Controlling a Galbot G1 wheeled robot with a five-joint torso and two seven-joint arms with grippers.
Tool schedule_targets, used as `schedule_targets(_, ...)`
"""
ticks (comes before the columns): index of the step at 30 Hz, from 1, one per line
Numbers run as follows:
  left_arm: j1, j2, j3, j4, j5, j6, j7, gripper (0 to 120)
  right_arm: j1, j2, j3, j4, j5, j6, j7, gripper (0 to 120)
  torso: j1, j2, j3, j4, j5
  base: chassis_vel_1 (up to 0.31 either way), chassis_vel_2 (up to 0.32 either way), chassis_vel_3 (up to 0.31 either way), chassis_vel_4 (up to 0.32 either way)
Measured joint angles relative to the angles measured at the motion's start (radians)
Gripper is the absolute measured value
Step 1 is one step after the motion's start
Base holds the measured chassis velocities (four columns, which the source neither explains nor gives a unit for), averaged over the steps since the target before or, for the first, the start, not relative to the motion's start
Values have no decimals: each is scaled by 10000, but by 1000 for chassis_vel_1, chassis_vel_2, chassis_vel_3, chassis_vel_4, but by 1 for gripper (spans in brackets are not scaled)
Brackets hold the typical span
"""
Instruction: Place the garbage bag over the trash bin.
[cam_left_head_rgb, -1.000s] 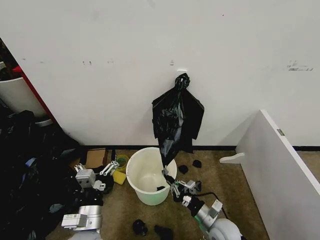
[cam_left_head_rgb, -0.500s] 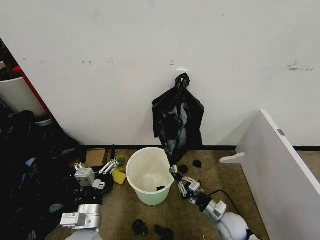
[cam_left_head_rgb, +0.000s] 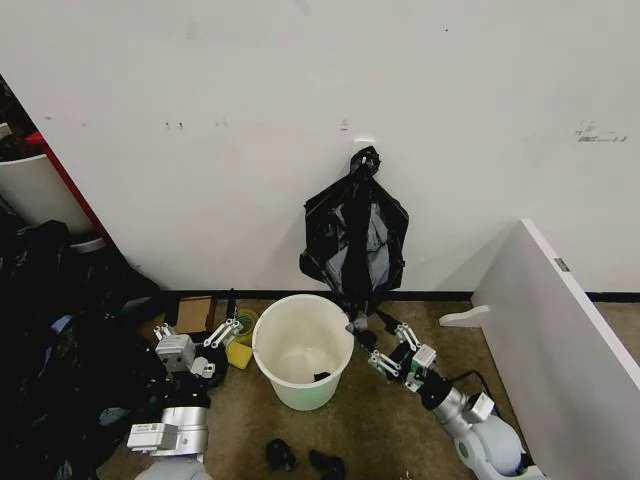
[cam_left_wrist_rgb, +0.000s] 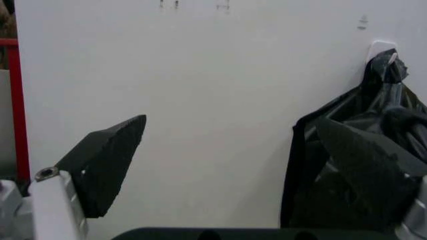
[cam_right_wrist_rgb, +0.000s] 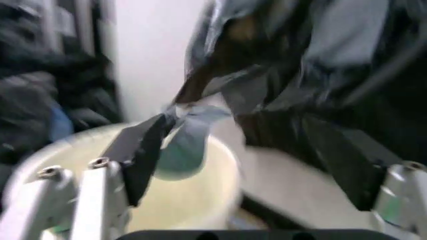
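Wall (cam_left_head_rgb: 200, 150): I see a white wall along the back, with a black baseboard strip at the floor.
Board (cam_left_head_rgb: 570, 340): a white panel stands on my right, slanting toward the wall.
Heap of dark bags (cam_left_head_rgb: 60, 340): piled on my left, well apart from the bin.
Garbage bag (cam_left_head_rgb: 355, 240): hangs from a hook on the wall by its knotted top, above and just behind the bin; its lower tip reaches down near the bin's far rim. My right wrist view shows it blurred, spread across the upper part (cam_right_wrist_rgb: 300, 65).
Trash bin (cam_left_head_rgb: 301, 350): round white pail, upright on the brown floor below the bag, mouth open, a small dark scrap lying inside.
Right gripper (cam_left_head_rgb: 375, 340): just beside the bin's right rim, under the bag's tip; fingers spread wide, nothing clamped between them, though one fingertip looks to be touching the bag's hanging end.
Left gripper (cam_left_head_rgb: 222, 333): low on the bin's left side, near a yellow block (cam_left_head_rgb: 238, 354); fingers apart and empty.
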Motion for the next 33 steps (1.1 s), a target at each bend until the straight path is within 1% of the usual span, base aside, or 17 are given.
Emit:
schedule_targets(1, -6, -27, 0, 10, 14, 11, 1, 100, -121, -68, -185, 147, -127, -570, 877, 84, 0, 0, 0, 1, 2, 0, 0, 0, 0)
schedule_targets(2, -11, -32, 1, 18, 21, 13, 3, 100, -168, -97, -273, 239, -138, -860, 1272, 86, 0, 0, 0, 1, 1, 0, 0, 0, 0)
schedule_targets(3, -21, -53, 1, 33, 35, 21, 3, 100, -265, -161, -483, 515, 15, -1439, 2132, 91, 0, 0, 0, 1, 0, 0, 0, 0, 0)
schedule_targets(5, -40, -87, 2, 44, 43, 26, 4, 100, -381, -273, -821, 1095, 755, -2239, 3333, 98, 0, 0, 0, 1, 0, 0, 0, 0, 0)
schedule_targets(6, -40, -87, 2, 44, 43, 26, 4, 100, -381, -273, -821, 1095, 755, -2239, 3333, 98, 0, 0, 0, 1, 0, 0, 0, 0, 0)
schedule_targets(9, -49, -119, 3, 51, 47, 31, 5, 100, -486, -395, -1296, 2220, 2392, -3676, 5337, 100, 0, 0, -1, 1, -2, 0, 0, 0, 0)
schedule_targets(11, -45, -130, -6, 51, 47, 31, 4, 100, -414, -344, -1416, 2660, 3090, -4108, 6109, 100, 0, 0, 0, 1, -3, 0, 0, 0, 0)
schedule_targets(14, -32, -130, -20, 51, 47, 30, 2, 100, -255, -256, -1395, 2703, 3054, -3929, 6059, 100, 0, 0, 0, 1, -1, 0, 0, 0, 0)
schedule_targets(16, 4, -121, -31, 21, 47, 25, 0, 100, 103, -118, -1283, 2432, 2243, -3326, 5570, 100, 0, 0, 0, 2, -2, 0, 0, 0, 0)
schedule_targets(17, 66, -128, -26, -73, 85, 16, -2, 100, 828, 164, -1252, 1715, 379, -2808, 5365, 100, 0, 0, 0, 2, 1, 0, 0, 0, 0)
schedule_targets(20, 106, -167, 3, -135, 183, 20, -4, 100, 1630, 473, -1474, 955, -854, -2717, 5480, 100, 0, 1, 0, 1, 0, 0, 0, 0, 0)
schedule_targets(22, 113, -180, 5, -142, 210, 23, -3, 100, 1857, 554, -1558, 741, -1098, -2722, 5558, 100, 0, 0, 0, 1, -1, 0, 0, 0, 0)
schedule_targets(25, 146, -210, -9, -145, 257, 43, -3, 100, 2661, 865, -1800, -70, -2319, -2886, 5968, 99, 0, 0, 1, 2, 0, 0, 0, 0, 0)
schedule_targets(27, 157, -217, -45, -144, 264, 57, -3, 100, 3021, 992, -1888, -381, -2916, -3162, 6201, 94, 0, 0, 1, 3, -1, 0, 0, 0, 0)
schedule_targets(28, 156, -222, -71, -144, 264, 75, -4, 100, 3194, 1044, -1976, -487, -3051, -3348, 6311, 90, 0, 0, 1, 2, -1, 0, 0, 0, 0)
schedule_targets(29, 156, -222, -71, -144, 264, 75, -4, 100, 3194, 1044, -1976, -487, -3051, -3348, 6311, 90, 0, 0, 1, 2, -1, 0, 0, 0, 0)
schedule_targets(33, 138, -244, -122, -116, 263, 94, -19, 100, 3532, 1184, -2157, -786, -3243, -3874, 6645, 75, 0, 0, 1, 2, -2, 0, 0, 0, 0)
